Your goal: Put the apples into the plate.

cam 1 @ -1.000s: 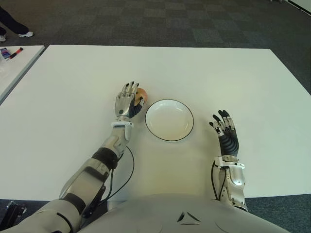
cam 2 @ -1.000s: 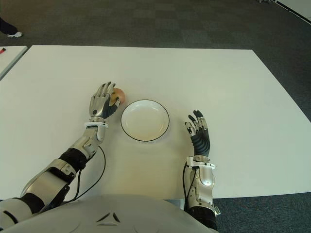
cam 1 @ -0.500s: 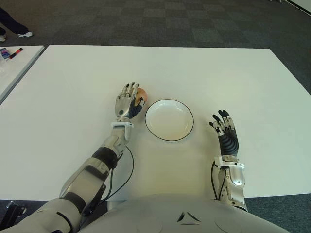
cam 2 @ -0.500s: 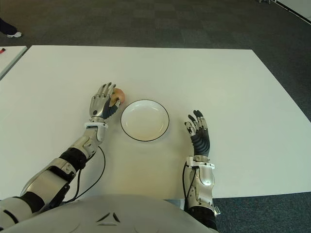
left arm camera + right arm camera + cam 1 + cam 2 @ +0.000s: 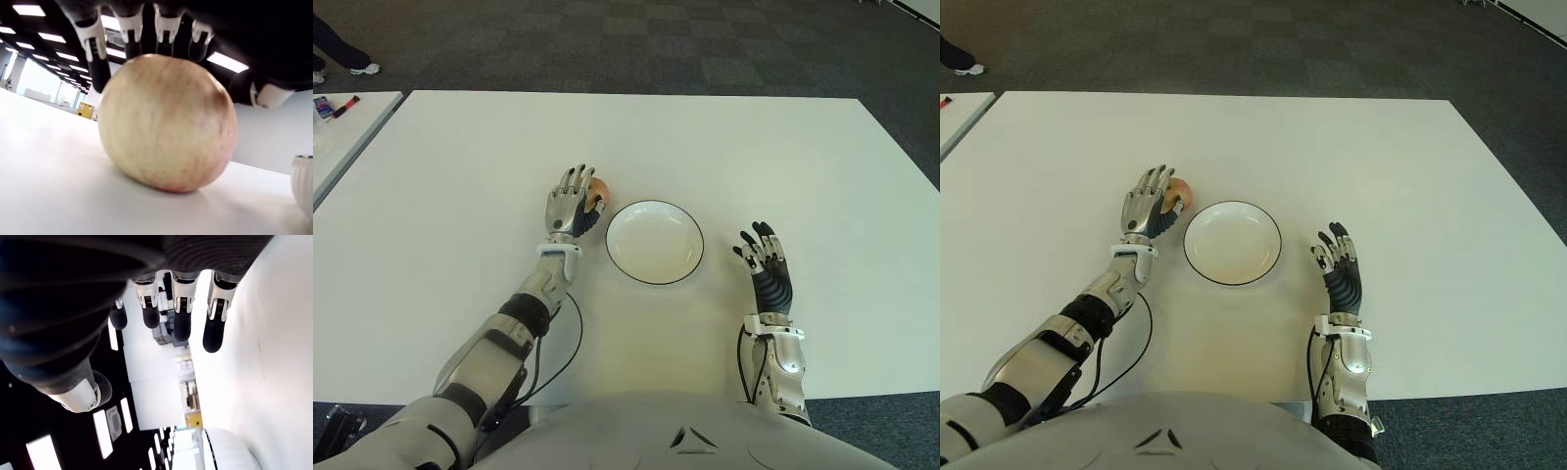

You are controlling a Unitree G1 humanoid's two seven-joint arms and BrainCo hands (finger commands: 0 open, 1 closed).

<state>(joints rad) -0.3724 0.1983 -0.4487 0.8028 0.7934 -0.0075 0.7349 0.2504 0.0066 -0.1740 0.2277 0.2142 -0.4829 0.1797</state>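
A yellow-red apple (image 5: 600, 188) sits on the white table (image 5: 460, 196), just left of the white plate (image 5: 655, 244), which has a dark rim and holds nothing. My left hand (image 5: 572, 200) is laid against the apple's left side. In the left wrist view its fingers (image 5: 128, 29) arch over the apple (image 5: 166, 122) without closing, and the fruit rests on the tabletop. My right hand (image 5: 763, 257) shows to the right of the plate, fingers (image 5: 178, 308) spread and holding nothing.
A second white table (image 5: 352, 132) with small items stands at the far left. A person's shoes (image 5: 364, 69) show on the dark carpet beyond it. A black cable (image 5: 570, 343) loops by my left forearm.
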